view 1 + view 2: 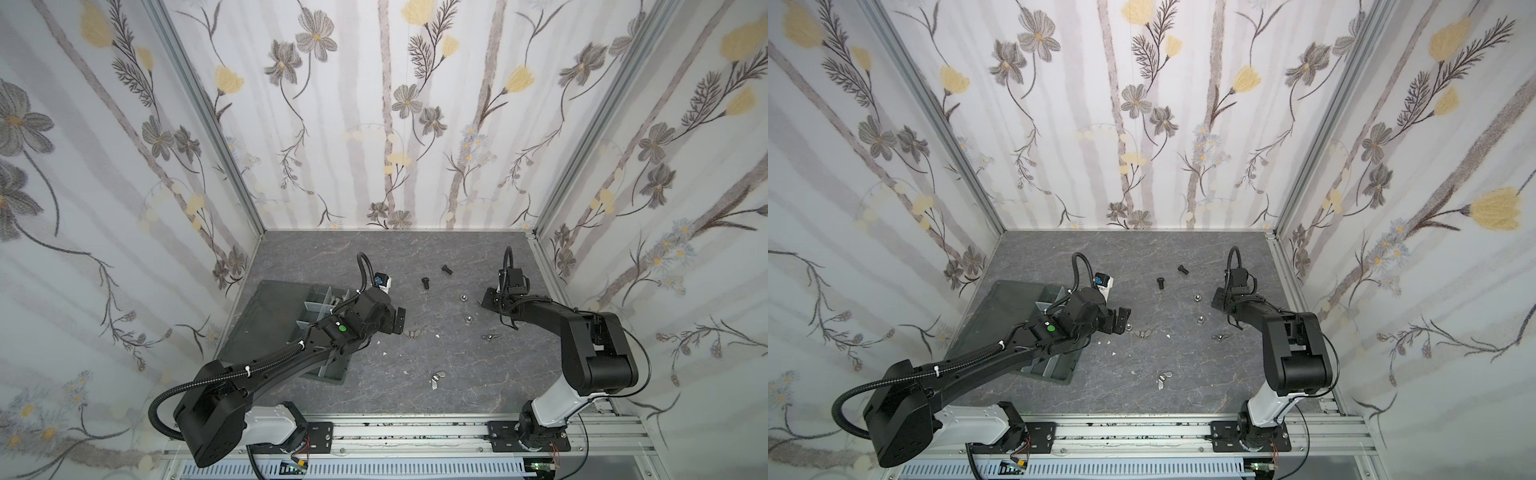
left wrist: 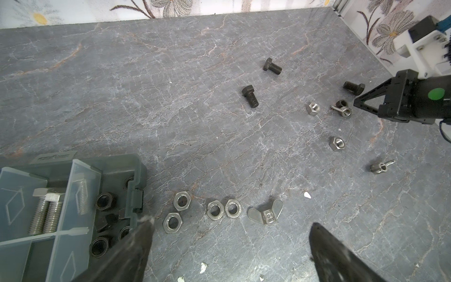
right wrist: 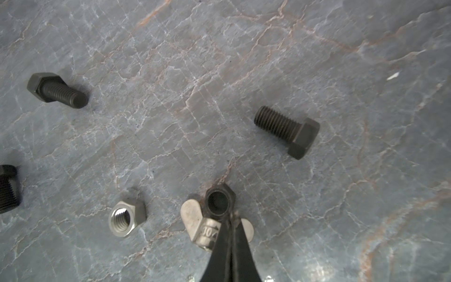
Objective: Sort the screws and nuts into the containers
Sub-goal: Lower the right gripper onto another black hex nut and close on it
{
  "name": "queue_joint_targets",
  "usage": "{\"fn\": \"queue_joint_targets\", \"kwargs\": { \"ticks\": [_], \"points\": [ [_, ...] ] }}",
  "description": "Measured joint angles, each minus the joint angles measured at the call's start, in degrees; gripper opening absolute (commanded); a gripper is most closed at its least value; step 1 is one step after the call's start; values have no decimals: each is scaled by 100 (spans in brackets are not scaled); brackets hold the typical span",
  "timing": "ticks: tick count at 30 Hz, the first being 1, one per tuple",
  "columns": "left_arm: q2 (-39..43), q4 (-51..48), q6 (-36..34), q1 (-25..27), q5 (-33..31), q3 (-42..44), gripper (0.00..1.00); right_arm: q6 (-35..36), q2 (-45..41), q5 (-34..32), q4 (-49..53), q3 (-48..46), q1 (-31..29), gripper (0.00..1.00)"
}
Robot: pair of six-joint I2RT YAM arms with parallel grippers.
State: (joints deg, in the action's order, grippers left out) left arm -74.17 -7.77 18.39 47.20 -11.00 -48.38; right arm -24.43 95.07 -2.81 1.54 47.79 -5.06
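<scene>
Right gripper looms closest, fingers pinched tight together, tips just beside a black hex nut and over a silver wing nut. Left gripper hangs spread wide above loose silver hex nuts next to the organiser tray, whose compartments hold black nuts and silver screws. Both top views show the tray left of centre, two black screws loose mid-table.

Four nuts and a wing nut are lying on the bench between the left hand's fingers, the tray sitting just outside one. A second wing nut and a hex nut are touching at the right hand's tip.
</scene>
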Motion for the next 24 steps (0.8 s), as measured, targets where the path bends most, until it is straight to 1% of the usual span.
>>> {"fn": "queue_joint_targets", "kwargs": {
  "ticks": [12, 18, 24],
  "points": [
    [37, 66, 0, 0, -52, 15, 100, 2, 243, 463, -24, 85, 4, 0],
    [63, 68, 2, 0, -57, 35, 100, 2, 44, 501, 0, 79, -2, 13],
    [70, 127, 2, 0, -57, 70, 100, 2, -59, 365, 7, 74, 26, 22]
  ]
}}
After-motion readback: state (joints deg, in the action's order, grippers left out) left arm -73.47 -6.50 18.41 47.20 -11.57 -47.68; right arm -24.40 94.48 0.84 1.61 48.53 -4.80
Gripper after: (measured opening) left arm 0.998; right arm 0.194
